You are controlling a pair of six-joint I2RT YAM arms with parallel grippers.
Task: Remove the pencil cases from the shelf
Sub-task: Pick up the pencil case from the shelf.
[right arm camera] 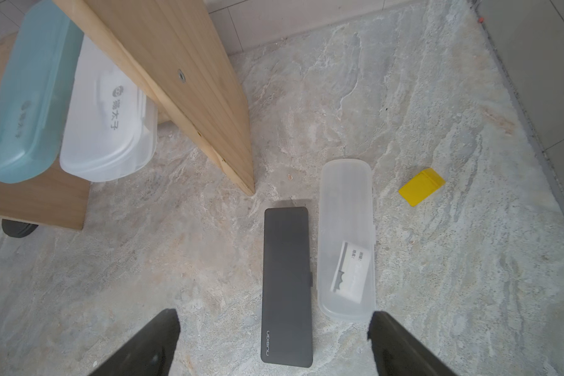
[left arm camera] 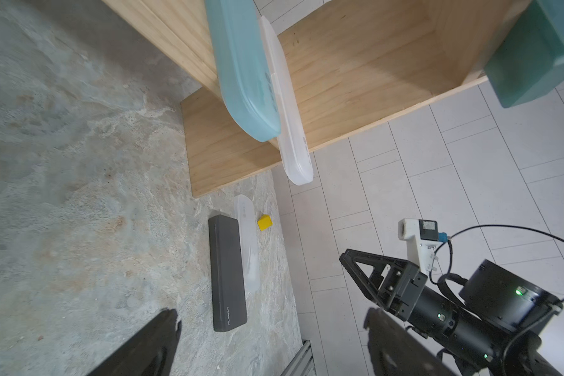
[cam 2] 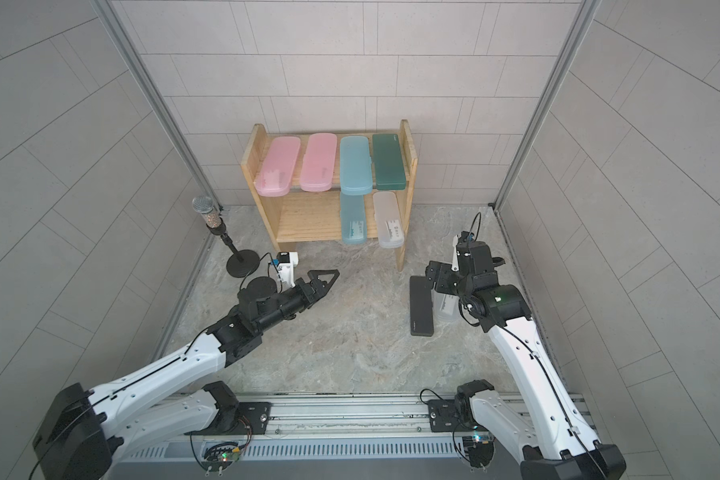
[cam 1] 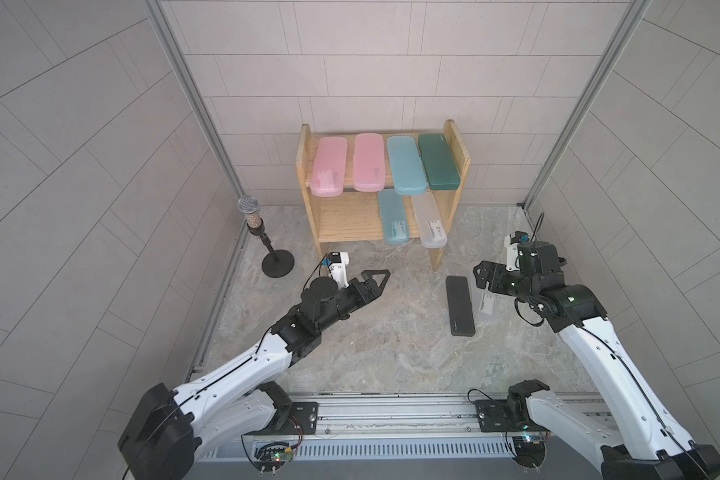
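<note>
Pale grey tiled walls (cam 1: 371, 54) close in on three sides, joined at the back corners by aluminium posts (cam 1: 198, 104), around a desk (cam 1: 371, 345) topped in a marbled grey-beige stone pattern, evenly lit, with a small microphone (cam 1: 253, 218) on a round-based black stand near its left edge.

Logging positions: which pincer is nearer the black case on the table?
Right. The right pincer hangs just beside the black case, over the neighbouring clear case; the left pincer is far across the table.
</note>
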